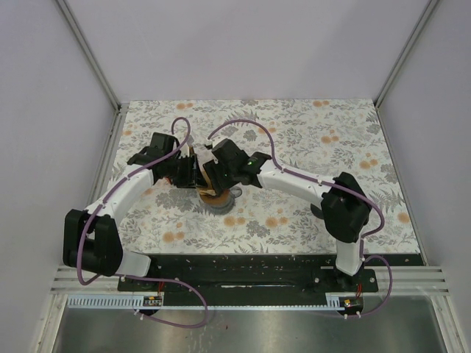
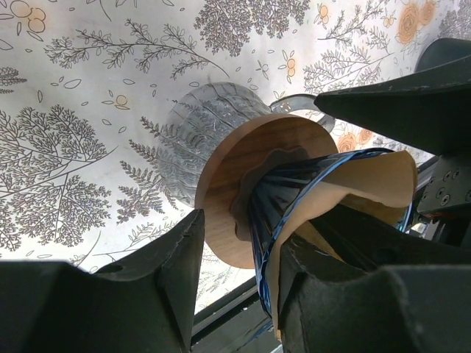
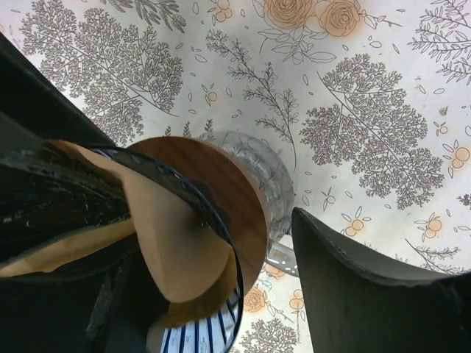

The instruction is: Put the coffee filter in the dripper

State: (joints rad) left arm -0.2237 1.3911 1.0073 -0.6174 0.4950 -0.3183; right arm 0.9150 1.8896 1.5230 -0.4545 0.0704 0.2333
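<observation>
End effectors 2: left (image 2: pixel 243 246), right (image 3: pixel 221 220) | dripper (image 2: pixel 224 184) 1 | coffee filter (image 2: pixel 368 180) 1

- We find a robot test cell of the laboratory kind, not a home or kitchen.
- Plain white panel walls (image 1: pixel 243 44) in bare aluminium posts (image 1: pixel 87 51) enclose one table.
- Two arms, left (image 1: pixel 125 191) and right (image 1: pixel 302 184), are bolted to a black base plate (image 1: pixel 250 268).
- Loose purple cables (image 1: pixel 180 318) run along the near edge.
- A floral cloth (image 1: pixel 324 140) covers the work surface.

Rig inventory, as I see it remotely:
- left arm (image 1: pixel 121 190), right arm (image 1: pixel 294 182): white links, bulky black joints (image 1: pixel 346 209)
- purple cable (image 1: pixel 243 120) looped along each
- black base plate (image 1: pixel 243 268)
- matte black gripper fingers (image 2: pixel 147 294)
- green light (image 1: pixel 254 157)
</observation>
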